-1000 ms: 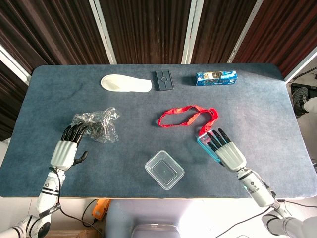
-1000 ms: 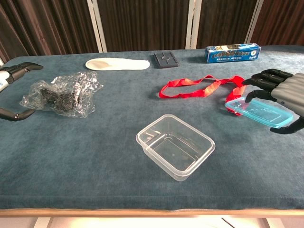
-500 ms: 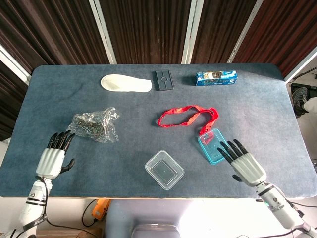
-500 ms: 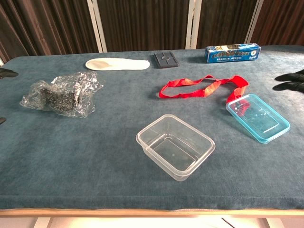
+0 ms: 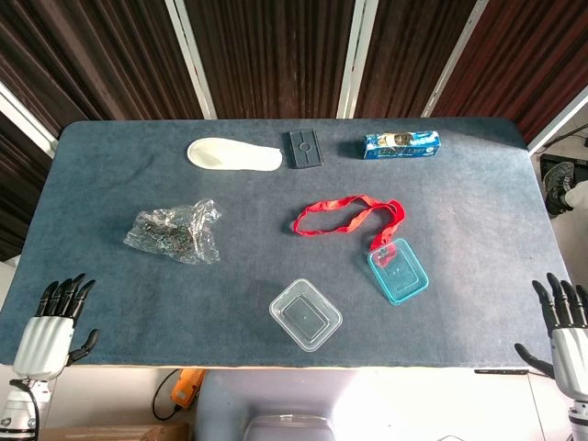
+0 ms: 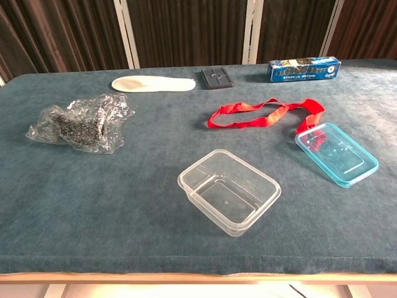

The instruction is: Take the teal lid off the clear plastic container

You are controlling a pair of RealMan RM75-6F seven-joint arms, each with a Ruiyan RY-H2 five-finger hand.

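The blue cloth-covered table (image 5: 478, 184) carries everything. The clear rectangular plastic container (image 5: 305, 314) stands uncovered near its front edge. The flat teal rectangular lid (image 5: 399, 271) lies on the table just to its right, one end overlapping the red ribbon loop (image 5: 344, 214). The left robot hand (image 5: 48, 328) and right robot hand (image 5: 568, 328) are seen at the table's front corners, empty, fingers spread.

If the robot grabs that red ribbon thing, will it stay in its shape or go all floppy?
Probably floppy: the red ribbon lies flat on the table in loose loops, like soft fabric. It looks thin, so likely very light. One end lies under the edge of the teal lid, so pulling the ribbon might drag the lid too.
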